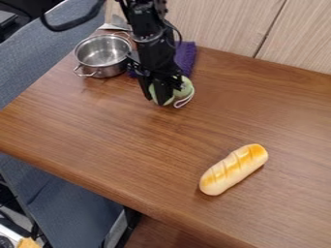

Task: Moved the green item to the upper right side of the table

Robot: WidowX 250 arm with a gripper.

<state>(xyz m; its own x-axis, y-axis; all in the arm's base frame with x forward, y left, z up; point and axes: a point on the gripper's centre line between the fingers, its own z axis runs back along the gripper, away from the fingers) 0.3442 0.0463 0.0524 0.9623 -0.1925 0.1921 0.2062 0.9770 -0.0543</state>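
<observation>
The black gripper (pixel 159 93) hangs at the upper middle of the table (pixel 116 126), right at the green item (pixel 185 88). Pale green parts of this rounded item show on both sides of the gripper, and a light loop of cord lies at its lower right. The gripper hides the item's middle. Whether the item is held or merely touched cannot be told, nor whether it rests on the wood.
A steel pot (pixel 102 54) with two handles stands left of the gripper. Behind the arm lies a purple cloth (pixel 186 57), near the wooden panel (pixel 223 24) along the back. A toy bread loaf (pixel 233 169) lies at the lower right.
</observation>
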